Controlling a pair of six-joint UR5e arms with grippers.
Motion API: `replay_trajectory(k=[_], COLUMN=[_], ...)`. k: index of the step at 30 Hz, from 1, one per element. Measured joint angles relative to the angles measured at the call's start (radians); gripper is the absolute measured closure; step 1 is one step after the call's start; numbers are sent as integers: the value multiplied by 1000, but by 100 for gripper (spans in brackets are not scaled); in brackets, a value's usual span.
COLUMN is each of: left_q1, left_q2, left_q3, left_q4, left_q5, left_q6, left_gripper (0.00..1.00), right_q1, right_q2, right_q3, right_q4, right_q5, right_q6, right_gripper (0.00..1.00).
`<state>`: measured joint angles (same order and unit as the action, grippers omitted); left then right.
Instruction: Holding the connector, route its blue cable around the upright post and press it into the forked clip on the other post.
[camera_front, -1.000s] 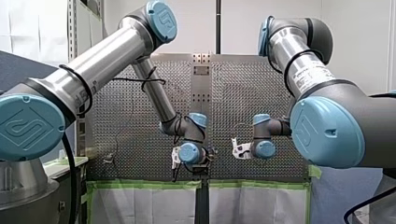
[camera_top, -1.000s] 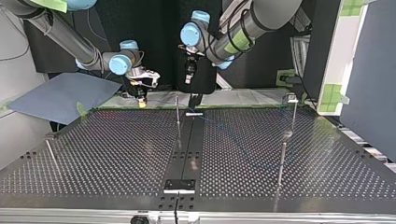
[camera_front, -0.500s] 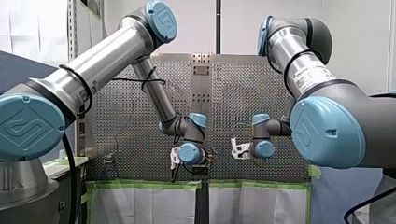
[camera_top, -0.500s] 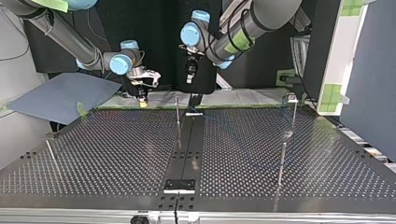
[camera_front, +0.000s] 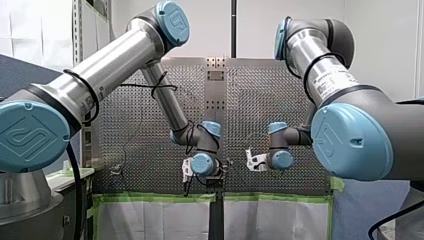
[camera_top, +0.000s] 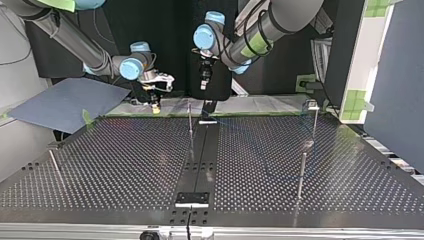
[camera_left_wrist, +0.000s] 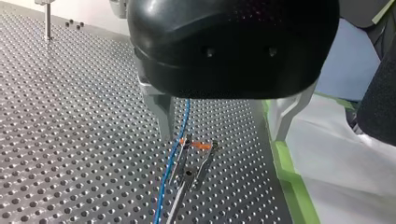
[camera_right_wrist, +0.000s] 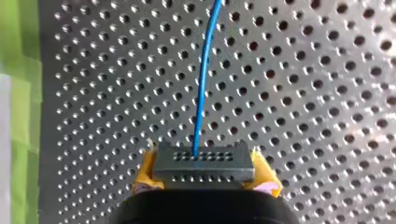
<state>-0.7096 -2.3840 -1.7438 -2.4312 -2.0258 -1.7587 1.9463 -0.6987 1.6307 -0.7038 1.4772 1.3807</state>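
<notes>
Perforated desk (camera_top: 125, 165) | right end effector (camera_right_wrist: 204, 175) clamps connector (camera_right_wrist: 204, 165), keeping blue cable (camera_right_wrist: 204, 84) taut | left end effector (camera_left_wrist: 223, 135) spread wide over forked clip (camera_left_wrist: 196, 156), likely to guide it

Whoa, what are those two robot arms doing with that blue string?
My right claw is pinching a small black connector between its yellow pads, just above the holey table. The blue cable comes out of the connector and runs off across the table. My left claw hangs open over the cable, above a thin metal post with a forked top. The cable seems to run beside the fork, not in it.
</notes>
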Motion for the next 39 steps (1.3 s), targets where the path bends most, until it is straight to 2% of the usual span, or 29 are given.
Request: replay_trajectory(k=[4, 10, 19, 25, 30, 34, 39], left_q1=[1, 3, 5, 5, 5, 6, 6], left_q2=[0, 0, 0, 0, 0, 0, 0], left_q3=[0, 0, 0, 0, 0, 0, 0], left_q4=[1, 1, 1, 2, 2, 3, 4], left_q5=[-10, -13, -14, -14, -14, -20, -30], left_q6=[-1, -1, -1, -1, -1, -1, -1], left_gripper=[2, 2, 2, 2, 2, 2, 2], right_q1=[12, 24, 34, 37, 44, 55, 63], right_q2=[-1, -6, -38, -56, -60, -60, -60], right_q3=[6, 32, 84, 87, 87, 99, 131], right_q4=[14, 3, -41, -44, -37, -39, -72], right_q5=[1, 2, 9, 10, 11, 26, 39], right_q6=[-22, -28, -23, -12, -11, -11, -3], right_gripper=[98, 98, 98, 98, 98, 98, 98])
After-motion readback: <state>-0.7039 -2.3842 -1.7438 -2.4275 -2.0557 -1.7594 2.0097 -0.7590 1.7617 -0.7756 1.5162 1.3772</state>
